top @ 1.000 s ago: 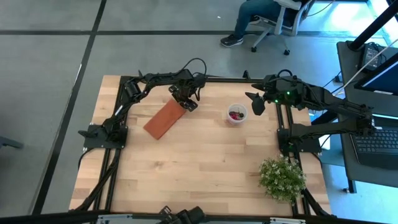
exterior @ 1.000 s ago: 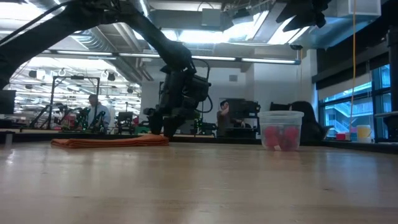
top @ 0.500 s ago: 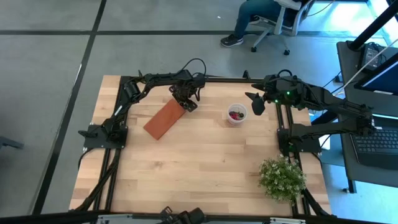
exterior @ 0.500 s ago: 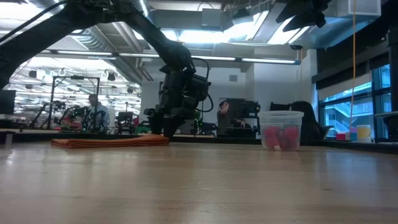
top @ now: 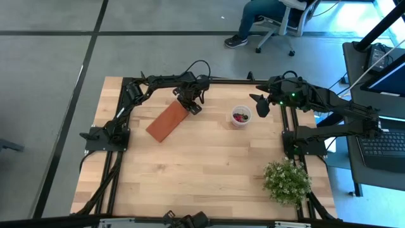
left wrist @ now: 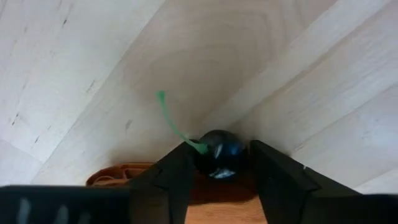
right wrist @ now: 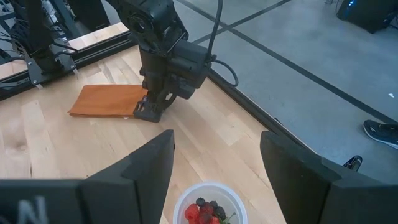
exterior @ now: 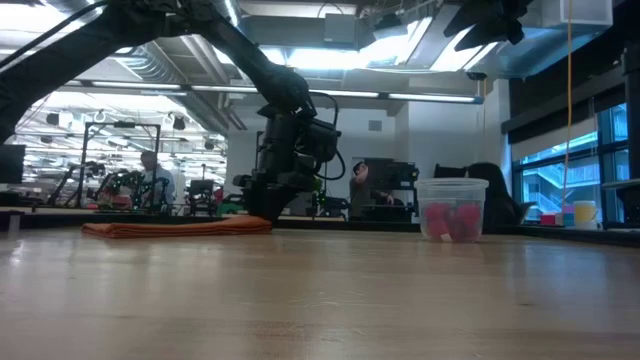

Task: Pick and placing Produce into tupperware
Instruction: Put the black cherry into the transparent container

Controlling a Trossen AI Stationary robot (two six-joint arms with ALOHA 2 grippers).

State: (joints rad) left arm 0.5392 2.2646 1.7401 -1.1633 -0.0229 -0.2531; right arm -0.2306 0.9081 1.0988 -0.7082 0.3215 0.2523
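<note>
A dark purple-black berry (left wrist: 219,155) with a thin green stem (left wrist: 171,121) lies on the wooden table beside the far end of the orange-brown block (top: 167,121). My left gripper (top: 193,106) points straight down over it, shut on it. The tupperware (top: 240,116), a small translucent cup, stands right of it with red and dark berries (right wrist: 206,211) inside. My right gripper (top: 259,105) hangs open in the air, just right of the cup and above it, holding nothing. My left gripper pinches the dark berry's two opposite sides (left wrist: 202,158) between its two fingers. The fingers (left wrist: 177,177) come from above, pointing down. The berry sits on the table, its green stem sticking out past the fingers.
A bushy green plant (top: 288,182) stands at the table's near right corner. The orange-brown block (exterior: 175,229) lies flat, slanting from the left gripper toward the near left. The table's middle and near left are bare wood. A person sits on a chair (top: 272,22) beyond the far edge.
My left gripper has stayed in place over the block's far end, and its fingers have drawn closer together around the dark berry. The right arm and the cup have kept still.
</note>
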